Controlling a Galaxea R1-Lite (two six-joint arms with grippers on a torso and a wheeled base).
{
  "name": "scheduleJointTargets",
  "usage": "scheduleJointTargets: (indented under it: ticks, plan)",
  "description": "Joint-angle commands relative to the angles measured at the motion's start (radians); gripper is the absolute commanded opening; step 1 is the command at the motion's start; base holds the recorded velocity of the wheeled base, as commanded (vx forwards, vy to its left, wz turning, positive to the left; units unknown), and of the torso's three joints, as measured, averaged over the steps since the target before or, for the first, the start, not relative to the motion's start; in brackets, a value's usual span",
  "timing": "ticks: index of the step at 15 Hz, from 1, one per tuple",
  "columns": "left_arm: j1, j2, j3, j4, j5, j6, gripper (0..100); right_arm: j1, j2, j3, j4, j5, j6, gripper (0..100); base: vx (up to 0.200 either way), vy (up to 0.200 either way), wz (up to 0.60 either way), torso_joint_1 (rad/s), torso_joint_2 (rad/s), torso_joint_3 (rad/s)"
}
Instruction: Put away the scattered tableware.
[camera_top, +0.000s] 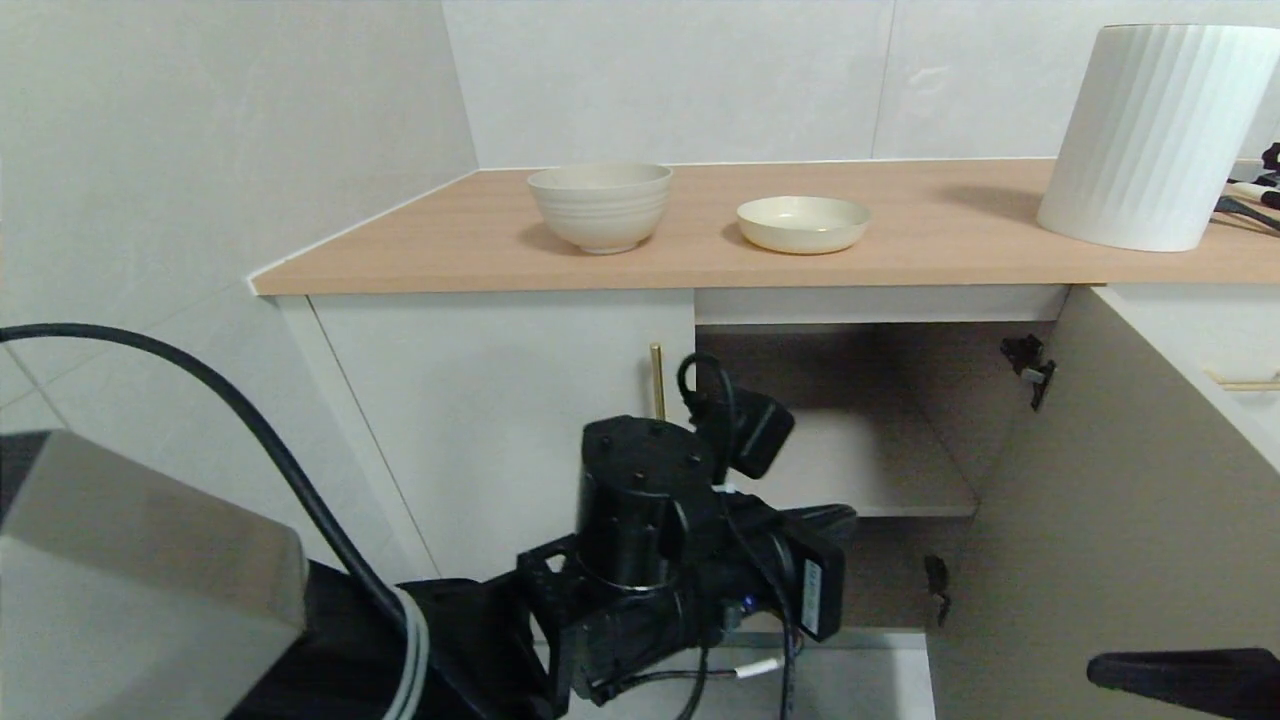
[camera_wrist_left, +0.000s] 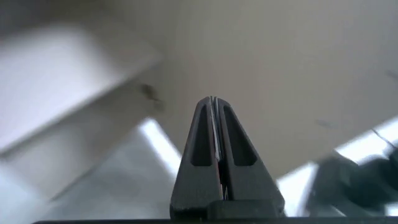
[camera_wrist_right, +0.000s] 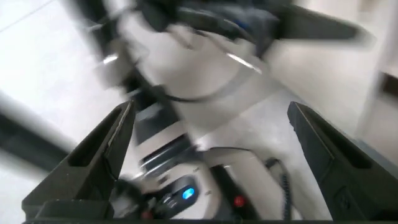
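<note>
On the wooden desk (camera_top: 950, 235), close to the corner where the two tiled walls meet, a deep bowl (camera_top: 600, 205) stands upright. A shallow dish (camera_top: 803, 222) lies near it on the robot's right, the two apart and not touching. Further to the right on the same desk stands a tall ribbed white container (camera_top: 1160, 135), well apart from both.

Below the desk the cupboard has one door (camera_top: 1100, 500) swung open toward the right, and a pale shelf (camera_top: 880, 470) shows inside. The neighbouring door (camera_top: 500, 420) on the left is closed, with a slim brass handle (camera_top: 657, 380) upright at its edge.

The left arm (camera_top: 650, 520) sits low in front of the cupboard opening. The left tool (camera_wrist_left: 214, 106) has its fingers pressed flat together with nothing between them, pointing toward the open door's inner face. The right tool (camera_wrist_right: 211, 109) is spread wide and holds nothing, its two dark fingers standing far apart.
</note>
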Motion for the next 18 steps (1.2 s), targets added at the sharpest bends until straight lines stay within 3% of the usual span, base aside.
scheduleJointTargets:
  ticks: [1,2,3,4,6,9,10,11,14,18]
  plan:
    - [0.098,-0.116,0.080,0.000,0.001,0.000,0,-0.006,0.148,-0.087,-0.002,-0.048,0.000,100,0.000,0.000,0.00,0.000,0.00,0.000]
    - [0.112,-0.129,0.091,0.000,0.001,0.000,0,-0.006,0.159,-0.096,-0.002,-0.051,0.000,100,0.000,0.000,0.00,0.000,0.00,0.000]
    - [0.189,-0.211,0.149,0.003,-0.001,0.000,0,-0.006,0.225,-0.153,-0.002,-0.057,-0.003,100,0.000,0.000,0.00,0.000,0.00,0.000]
    - [0.212,-0.252,0.184,0.001,-0.001,0.000,0,-0.012,0.280,-0.191,-0.004,-0.058,-0.014,100,0.000,0.000,0.00,0.000,0.00,0.000]
    - [0.250,-0.329,0.250,0.003,-0.001,0.002,0,-0.075,0.407,-0.303,-0.004,-0.060,-0.092,100,0.000,0.000,0.00,0.000,0.00,0.000]
    - [0.371,-0.385,0.275,0.003,-0.009,0.017,0,-0.163,0.582,-0.463,-0.004,-0.074,-0.097,100,0.000,0.000,0.00,0.000,0.00,0.000]
    - [0.396,-0.401,0.267,0.003,-0.007,0.065,0,-0.166,0.621,-0.489,-0.002,-0.137,-0.098,100,0.000,0.000,0.00,0.000,0.00,0.000]
    - [0.402,-0.407,0.267,0.004,-0.007,0.078,0,-0.164,0.634,-0.492,0.002,-0.170,-0.098,100,0.000,0.000,0.00,0.000,0.00,0.000]
    - [0.411,-0.453,0.247,0.072,-0.006,0.101,0,-0.074,0.631,-0.488,0.004,-0.431,-0.109,100,0.000,0.000,0.00,0.000,0.00,0.000]
    - [0.427,-0.522,0.203,0.230,-0.006,0.101,0,0.015,0.602,-0.491,0.007,-0.557,-0.109,100,0.000,0.000,0.00,0.000,0.00,0.000]
